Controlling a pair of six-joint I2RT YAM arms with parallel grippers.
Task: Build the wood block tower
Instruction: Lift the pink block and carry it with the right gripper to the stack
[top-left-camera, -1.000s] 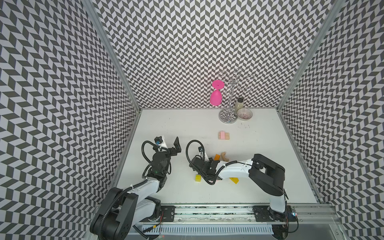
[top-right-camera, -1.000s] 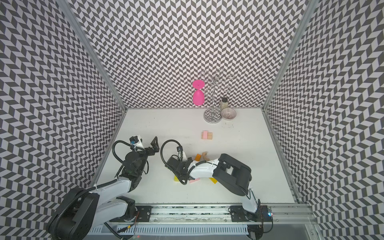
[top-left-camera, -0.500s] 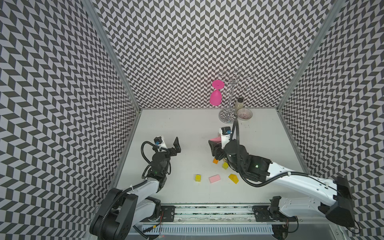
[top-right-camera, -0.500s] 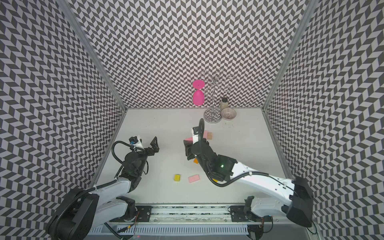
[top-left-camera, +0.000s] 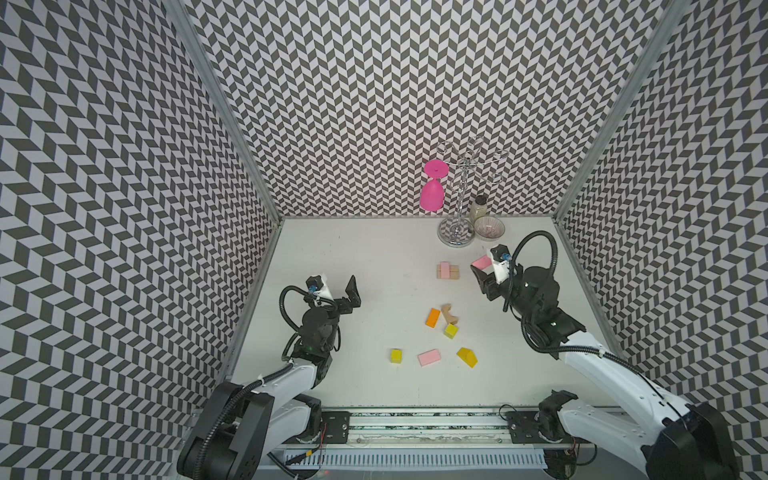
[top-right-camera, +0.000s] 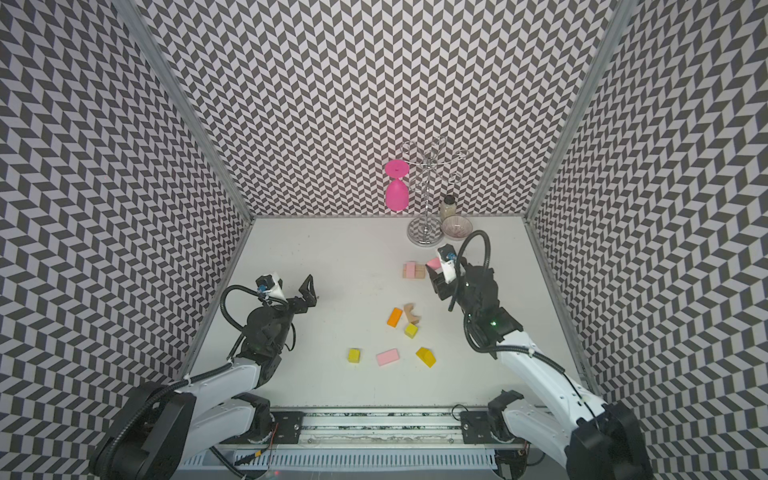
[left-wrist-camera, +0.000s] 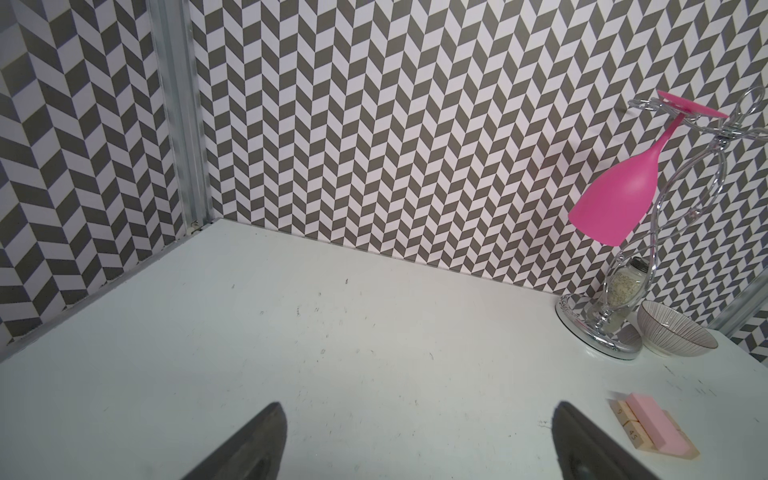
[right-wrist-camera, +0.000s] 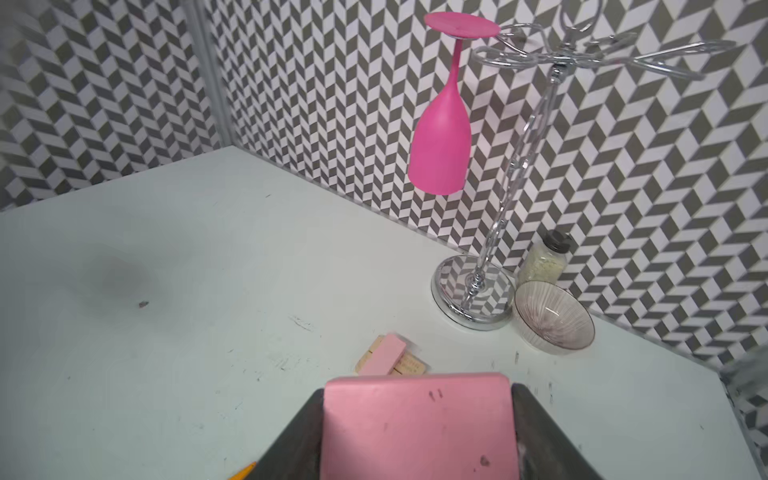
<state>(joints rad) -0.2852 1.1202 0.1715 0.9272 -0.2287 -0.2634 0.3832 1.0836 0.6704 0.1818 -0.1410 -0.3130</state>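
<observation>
In both top views the right end effector (top-left-camera: 484, 272) is clenched on a held pink bar (top-left-camera: 482, 262), raised off the tabletop (top-left-camera: 374, 257) just to the right of the tower (top-left-camera: 448, 271). The tower is only two tan bars side by side with a crosswise pink bar on them. The left end effector (top-left-camera: 337, 296) stands released and empty, well apart on the left. The loose blocks lie nearer the rail, among them an orange bar (top-left-camera: 432, 318), a tan arch (top-left-camera: 449, 313) and the yellow roof piece (top-left-camera: 467, 357).

From the left wrist, the wide-apart fingers (left-wrist-camera: 249, 449) frame bare tabletop. The tower (left-wrist-camera: 652, 428) sits off to one side, and the ends of its tan bars carry small digits, seemingly 9 and 45.

From the right wrist, the held pink bar (right-wrist-camera: 419, 428) fills the gap between the dark fingers, with the tower (right-wrist-camera: 390, 355) just ahead. Printing on the tan bars here is too faint to read. To my eye the bar should come level over the stack, line up beside the crosswise pink bar, and go down until it rests flat. Letting go only then should keep the base from being nudged.
</observation>
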